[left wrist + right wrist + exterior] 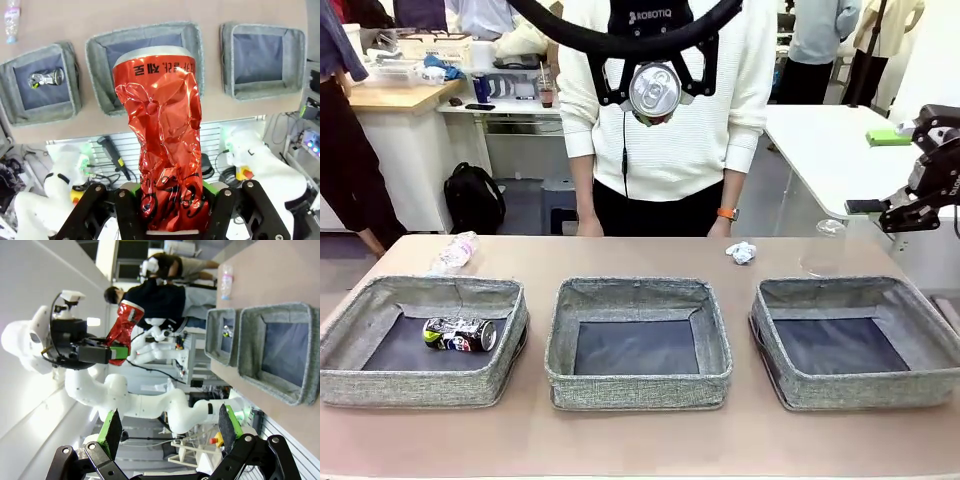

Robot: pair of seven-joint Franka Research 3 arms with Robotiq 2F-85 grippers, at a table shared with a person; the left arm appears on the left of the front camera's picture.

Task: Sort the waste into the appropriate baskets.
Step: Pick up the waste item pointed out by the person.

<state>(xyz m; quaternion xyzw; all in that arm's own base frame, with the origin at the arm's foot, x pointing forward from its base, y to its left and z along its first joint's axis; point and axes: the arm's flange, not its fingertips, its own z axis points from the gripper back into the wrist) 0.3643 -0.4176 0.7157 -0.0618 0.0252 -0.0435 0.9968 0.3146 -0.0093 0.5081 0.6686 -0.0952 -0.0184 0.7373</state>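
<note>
Left jaws pinched the red can (655,92) high above the middle basket (638,290), front view. Left wrist view: it hung aside of the left basket (74,82) holding the dark can (46,77); dropped there, it might be mis-sorted. Right wrist view: right jaws stood spread, empty.

Place: open-plan robotics lab.
Rig: white robot arm bases (55,190) on a perforated plate (130,145), lower half of left wrist view; red button on yellow housing (243,173); loose cables (227,150).
Furniture: cluttered workbench (395,95), upper left of front view; white table (830,140), upper right.
Floor: black backpack (473,197) under the workbench.
</note>
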